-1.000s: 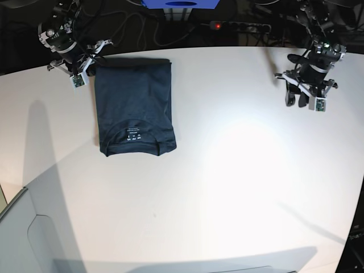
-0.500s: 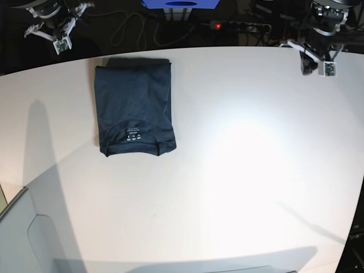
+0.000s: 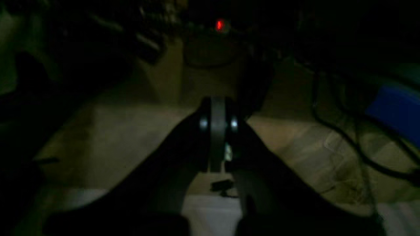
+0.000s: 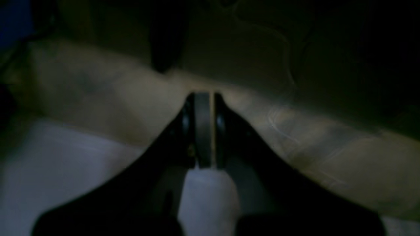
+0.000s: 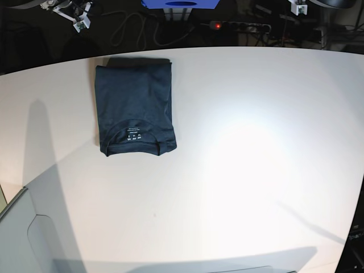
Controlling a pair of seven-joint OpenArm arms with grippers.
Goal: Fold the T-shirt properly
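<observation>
The dark navy T-shirt (image 5: 135, 108) lies folded into a neat rectangle on the white table (image 5: 256, 170) at the back left. Its neckline faces the front edge, and the small white label (image 5: 133, 136) shows. Both arms are pulled back beyond the table's far edge, well apart from the shirt. Only a bit of the right gripper (image 5: 77, 12) shows at the top left, and a bit of the left gripper (image 5: 298, 5) at the top right. In the wrist views the left gripper (image 3: 217, 137) and the right gripper (image 4: 204, 131) are shut and empty over dark floor.
A power strip with a red light (image 5: 218, 25), cables (image 5: 128, 28) and a blue box (image 5: 181, 3) lie behind the table's far edge. A grey bin corner (image 5: 23, 239) sits at the front left.
Both arms have drawn back from the table's far corners, nearly out of the base view. The T-shirt has not moved.
</observation>
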